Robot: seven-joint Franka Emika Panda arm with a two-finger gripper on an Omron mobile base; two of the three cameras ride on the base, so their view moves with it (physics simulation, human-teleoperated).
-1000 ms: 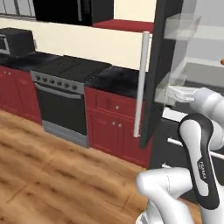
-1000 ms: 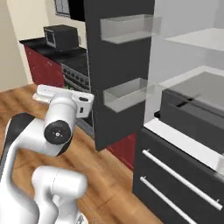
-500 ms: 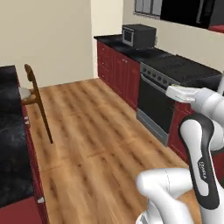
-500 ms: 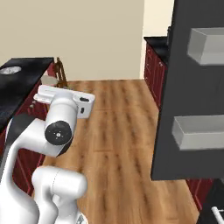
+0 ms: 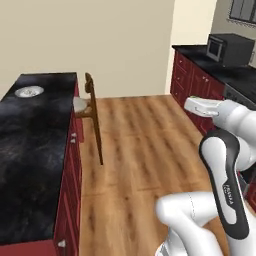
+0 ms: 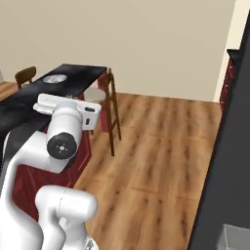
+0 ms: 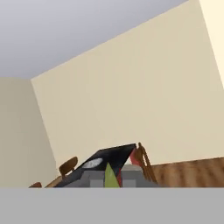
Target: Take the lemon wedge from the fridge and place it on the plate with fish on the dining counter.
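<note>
Here the claw [image 7: 112,179] is seen nearly closed on the yellow-green lemon wedge [image 7: 110,176], held well apart from the plate [image 5: 29,91] at the counter's [image 5: 35,150] far end; a jolt near the stool [image 5: 90,107] could loosen the wedge

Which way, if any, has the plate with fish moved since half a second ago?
No. The plate with fish lies near the far end of the dining counter, as before. The whole view swung because the base turned.
</note>
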